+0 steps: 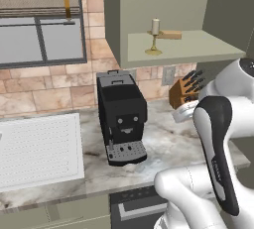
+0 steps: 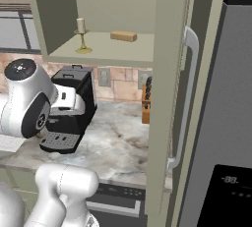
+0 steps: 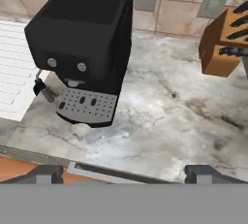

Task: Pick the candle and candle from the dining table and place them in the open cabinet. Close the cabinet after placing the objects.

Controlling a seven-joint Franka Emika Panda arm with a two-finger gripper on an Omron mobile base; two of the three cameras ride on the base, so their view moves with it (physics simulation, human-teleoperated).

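A short cream candle (image 1: 155, 26) (image 2: 81, 25) stands upright on its thin gold holder on the shelf of the open sage-green cabinet (image 1: 198, 49) (image 2: 113, 51). The cabinet door (image 2: 165, 103) stands swung open, its long silver handle (image 2: 184, 98) facing me. My gripper (image 3: 126, 173) is open, its two dark fingertips (image 3: 46, 172) wide apart with nothing between them. It hangs below the cabinet and looks down on the marble counter (image 3: 164, 121). The dining table is out of view.
A small wooden block (image 1: 169, 35) (image 2: 123, 36) lies on the shelf beside the candle. On the counter stand a black coffee machine (image 1: 121, 116) (image 2: 69, 118) (image 3: 82, 48) and a wooden knife block (image 1: 184, 91) (image 3: 225, 43). A white ribbed drainboard (image 1: 37, 148) lies left. A dark appliance (image 2: 231, 123) fills the right.
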